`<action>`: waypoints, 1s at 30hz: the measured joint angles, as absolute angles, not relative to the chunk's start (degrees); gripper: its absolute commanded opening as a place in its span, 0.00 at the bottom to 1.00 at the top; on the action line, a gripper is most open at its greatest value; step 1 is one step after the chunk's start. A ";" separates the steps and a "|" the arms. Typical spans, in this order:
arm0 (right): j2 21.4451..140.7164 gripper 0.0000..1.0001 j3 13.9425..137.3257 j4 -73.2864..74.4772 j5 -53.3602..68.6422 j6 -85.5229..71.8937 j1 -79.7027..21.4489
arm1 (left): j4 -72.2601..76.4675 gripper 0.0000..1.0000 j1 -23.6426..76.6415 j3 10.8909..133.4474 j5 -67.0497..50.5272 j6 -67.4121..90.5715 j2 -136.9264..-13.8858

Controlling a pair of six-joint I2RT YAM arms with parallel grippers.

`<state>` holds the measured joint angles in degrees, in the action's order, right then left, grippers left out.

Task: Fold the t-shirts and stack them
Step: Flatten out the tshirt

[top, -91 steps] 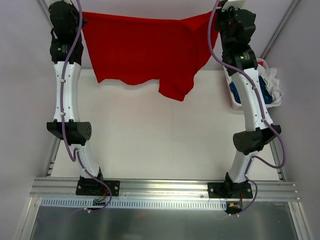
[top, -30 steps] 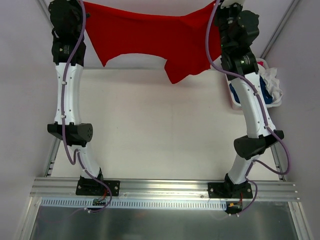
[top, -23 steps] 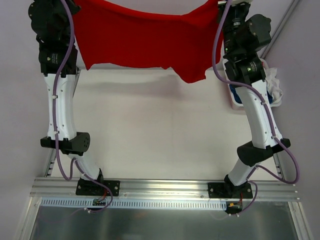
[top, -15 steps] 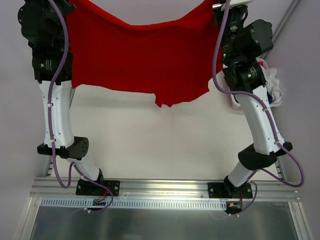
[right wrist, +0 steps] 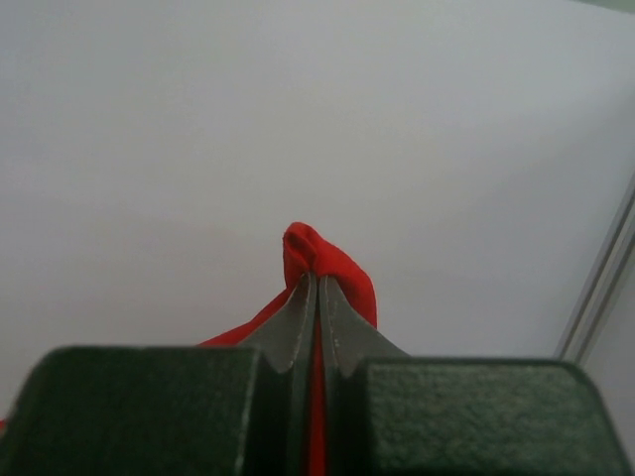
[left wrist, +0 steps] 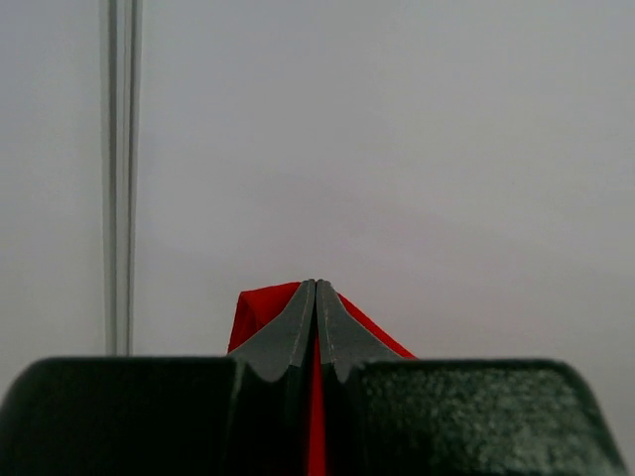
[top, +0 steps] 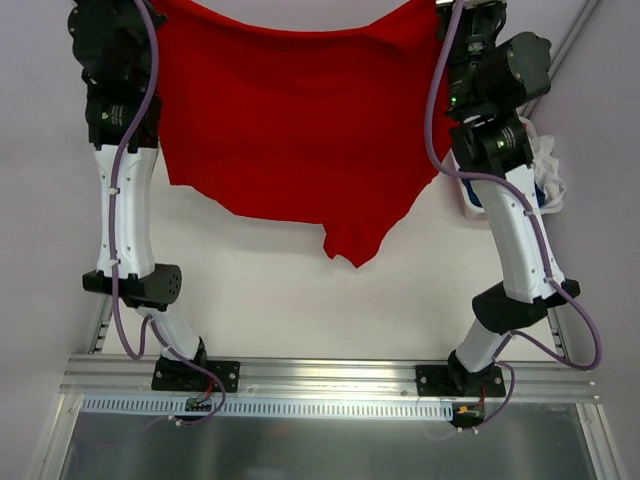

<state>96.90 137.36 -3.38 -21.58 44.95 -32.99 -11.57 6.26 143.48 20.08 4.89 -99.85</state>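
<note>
The table [top: 300, 300] is lying beneath the red t-shirt [top: 290, 110], which is hanging spread wide above the table's far half, its lowest tip dangling over the table's middle. The white basket [top: 465, 203] is sitting at the table's right edge, holding a white t-shirt [top: 545, 160] and a dark blue t-shirt [top: 540, 195]. High above the table, the left gripper [left wrist: 316, 297] and right gripper [right wrist: 317, 293] are each pinching an upper corner of the red cloth, jaws pressed together.

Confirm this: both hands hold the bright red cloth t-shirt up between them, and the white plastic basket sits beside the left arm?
No: the top view shows the white plastic basket beside the right arm. The left hand and right hand do hold the bright red cloth t-shirt up between them.
</note>
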 measured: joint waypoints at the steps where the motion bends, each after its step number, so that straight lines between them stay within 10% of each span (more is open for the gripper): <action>1: 97.69 0.00 137.60 -3.36 -21.61 44.40 -31.88 | -11.38 0.00 6.22 143.48 20.05 5.02 -100.99; 17: 115.35 0.00 139.65 4.45 -19.25 31.68 -17.91 | -13.30 0.00 2.90 143.09 16.45 7.94 -119.39; 30: 106.34 0.00 135.02 2.48 -19.46 33.85 -22.59 | -13.04 0.00 2.94 143.98 15.22 7.90 -112.84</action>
<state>106.34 135.02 2.48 -19.46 33.85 -22.59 -13.04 2.94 143.98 15.22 7.90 -112.84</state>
